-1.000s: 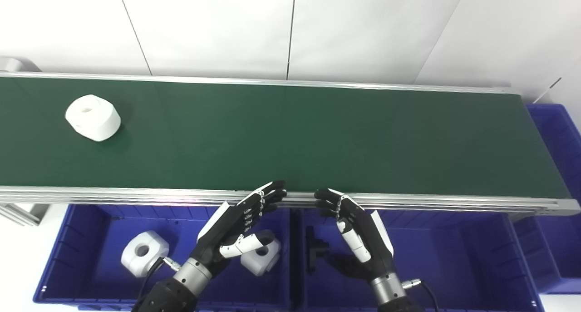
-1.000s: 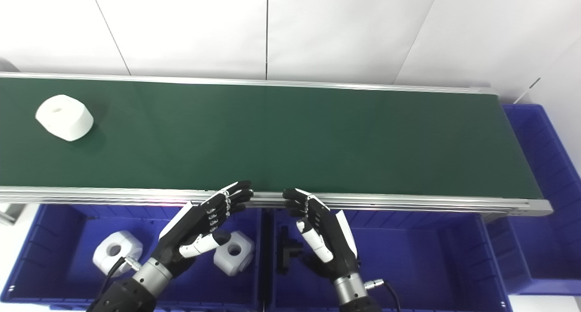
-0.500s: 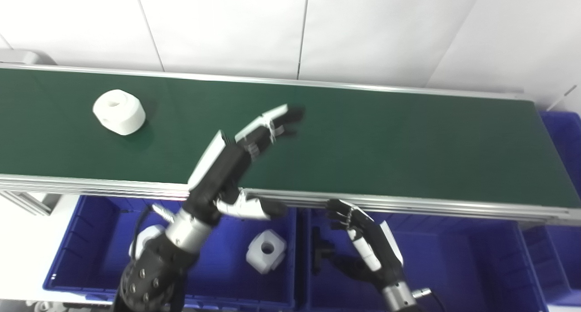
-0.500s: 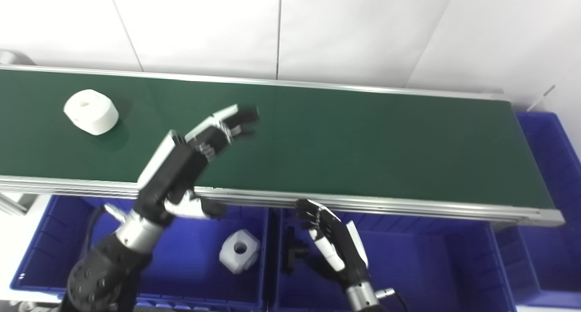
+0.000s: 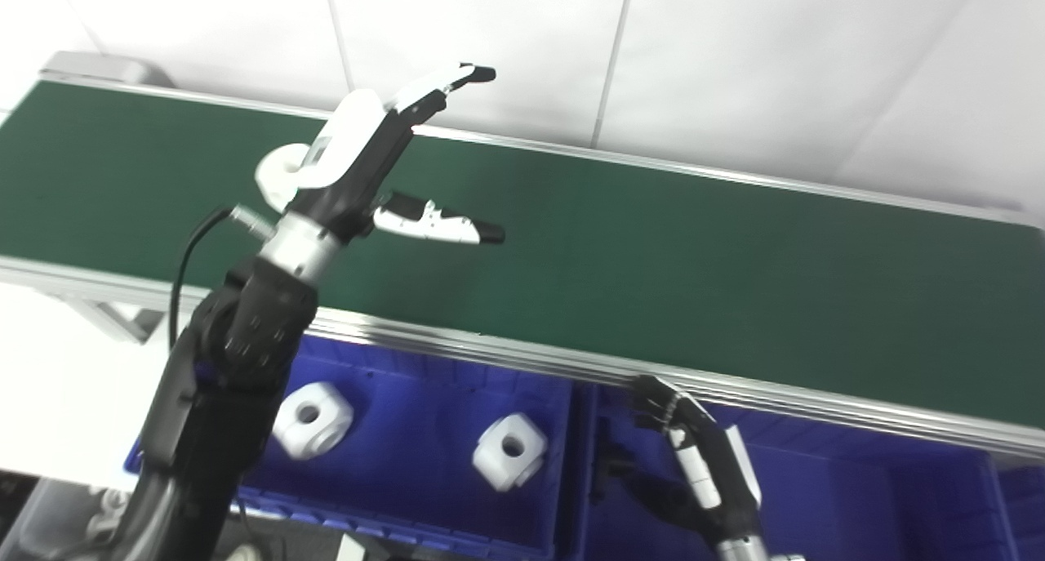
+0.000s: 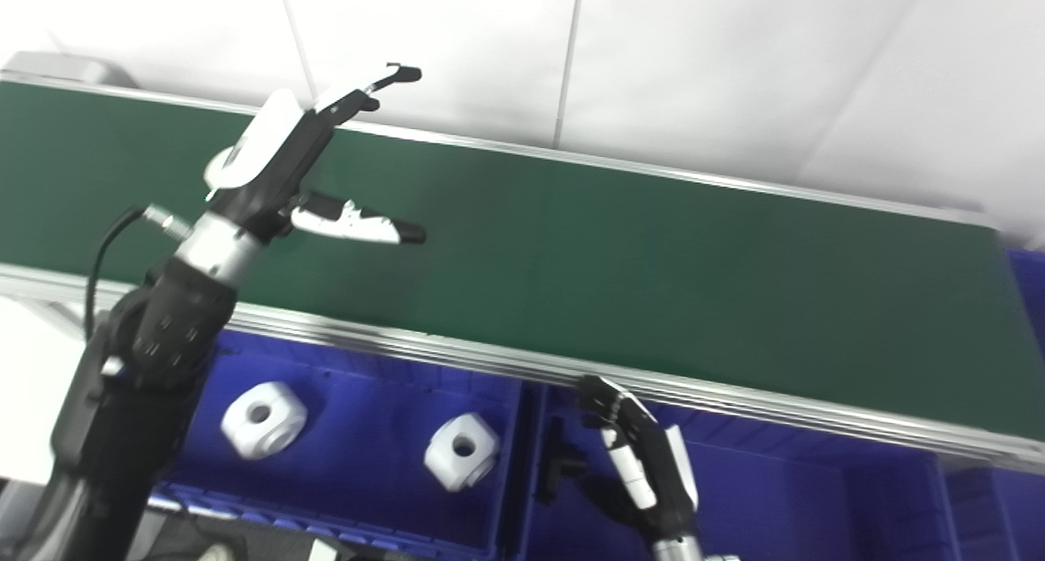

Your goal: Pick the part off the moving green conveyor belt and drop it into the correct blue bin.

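The left robot hand (image 5: pixel 367 149) is raised above the green belt (image 5: pixel 653 251), fingers spread wide and thumb stretched out to the side, holding nothing. A white part (image 5: pixel 276 177) sits on the belt just behind this hand, mostly hidden by it; whether they touch cannot be told. The right robot hand (image 5: pixel 702 463) hangs low over the right blue bin (image 5: pixel 857 496), fingers loosely apart and empty, beside a dark piece inside. The left bin (image 5: pixel 408 381) holds two white parts (image 5: pixel 312 408) (image 5: pixel 510 451), well apart.
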You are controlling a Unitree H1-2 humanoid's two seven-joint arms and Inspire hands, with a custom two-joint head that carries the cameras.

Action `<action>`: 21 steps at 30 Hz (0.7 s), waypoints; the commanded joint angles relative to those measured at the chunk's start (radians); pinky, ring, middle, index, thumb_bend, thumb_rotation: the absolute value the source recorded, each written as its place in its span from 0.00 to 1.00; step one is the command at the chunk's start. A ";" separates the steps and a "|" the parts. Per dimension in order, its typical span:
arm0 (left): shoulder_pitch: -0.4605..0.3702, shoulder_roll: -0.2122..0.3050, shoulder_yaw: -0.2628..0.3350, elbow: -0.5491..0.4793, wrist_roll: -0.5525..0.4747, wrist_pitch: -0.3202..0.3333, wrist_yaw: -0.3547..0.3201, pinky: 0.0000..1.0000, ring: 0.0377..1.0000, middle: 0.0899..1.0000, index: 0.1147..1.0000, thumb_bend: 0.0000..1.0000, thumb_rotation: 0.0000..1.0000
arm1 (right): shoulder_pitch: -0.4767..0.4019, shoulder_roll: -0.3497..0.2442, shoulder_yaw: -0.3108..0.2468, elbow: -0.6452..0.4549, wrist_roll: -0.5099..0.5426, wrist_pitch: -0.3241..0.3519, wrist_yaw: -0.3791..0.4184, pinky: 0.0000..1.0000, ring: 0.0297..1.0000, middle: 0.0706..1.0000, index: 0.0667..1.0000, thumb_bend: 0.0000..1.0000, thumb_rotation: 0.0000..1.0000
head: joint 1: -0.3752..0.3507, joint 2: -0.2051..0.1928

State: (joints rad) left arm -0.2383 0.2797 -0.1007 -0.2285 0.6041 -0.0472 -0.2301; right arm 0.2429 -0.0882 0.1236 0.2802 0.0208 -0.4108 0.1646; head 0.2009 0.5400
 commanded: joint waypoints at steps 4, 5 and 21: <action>-0.135 0.109 -0.023 0.087 0.124 -0.003 0.001 0.76 0.90 0.90 0.83 0.96 0.34 | -0.012 -0.009 -0.015 -0.016 0.001 -0.059 0.005 0.74 0.77 0.78 0.77 0.74 0.95 | 0.024 -0.005; -0.148 0.121 -0.030 0.101 0.132 -0.002 -0.004 0.77 0.90 0.89 0.83 0.98 0.30 | -0.013 -0.011 -0.016 -0.014 0.003 -0.059 0.007 0.75 0.77 0.77 0.77 0.73 0.95 | 0.029 -0.006; -0.243 0.128 -0.153 0.295 0.417 0.116 0.063 0.79 0.88 0.88 0.82 1.00 0.27 | -0.050 -0.017 -0.056 0.052 0.011 -0.059 0.035 0.72 0.76 0.76 0.75 0.73 0.97 | 0.097 -0.061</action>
State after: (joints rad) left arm -0.4344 0.4073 -0.2552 0.0764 1.0045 0.0519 -0.2145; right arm 0.2151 -0.1034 0.0768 0.3476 0.0209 -0.4139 0.1931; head 0.2976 0.4786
